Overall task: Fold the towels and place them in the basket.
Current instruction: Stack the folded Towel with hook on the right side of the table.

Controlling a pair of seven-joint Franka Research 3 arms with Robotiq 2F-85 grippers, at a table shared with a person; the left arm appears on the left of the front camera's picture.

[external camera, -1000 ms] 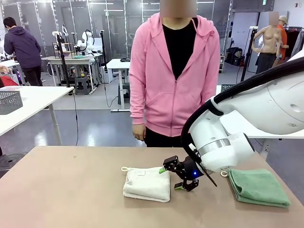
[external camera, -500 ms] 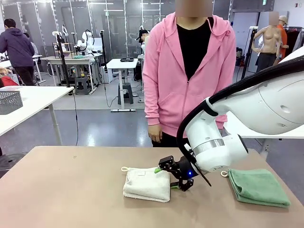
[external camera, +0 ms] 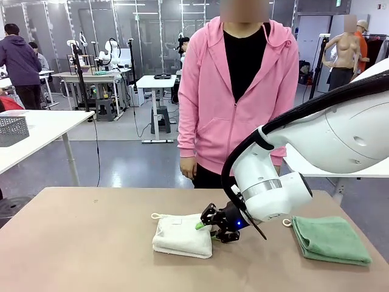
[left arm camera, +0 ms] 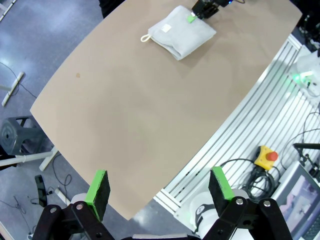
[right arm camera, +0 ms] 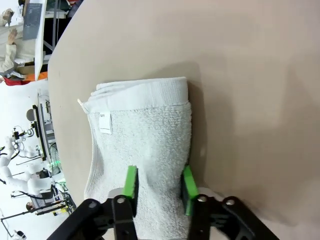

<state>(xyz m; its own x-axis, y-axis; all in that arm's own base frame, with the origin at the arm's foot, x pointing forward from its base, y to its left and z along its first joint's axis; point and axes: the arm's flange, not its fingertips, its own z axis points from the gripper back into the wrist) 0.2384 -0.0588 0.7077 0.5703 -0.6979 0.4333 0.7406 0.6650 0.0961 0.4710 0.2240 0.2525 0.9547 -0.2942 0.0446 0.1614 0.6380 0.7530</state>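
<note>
Front view: R gripper (external camera: 214,225) sits low at the right edge of the folded cream towel (external camera: 181,235), mid-table (external camera: 91,243), jaws closing on that edge. The folded green towel (external camera: 330,238) lies well apart, toward the robot's right. A person in a pink hoodie stands at the far side, hands off the cloth.

L wrist view: L gripper (left arm camera: 159,191) hangs high over the near table edge, pads spread wide, nothing between them. Cream towel (left arm camera: 182,34) is at the far end w/ the R gripper at its edge.

R wrist view: green pads (right arm camera: 131,184) close on a thick fold of cream towel (right arm camera: 142,145); corner loop & label are on the far side.

Handling, judged: terry is soft, light, floppy, not fragile; layers likely slip & unfold if lifted by one edge. Best hold is deep across all the layers at the folded side, w/ support from below.
</note>
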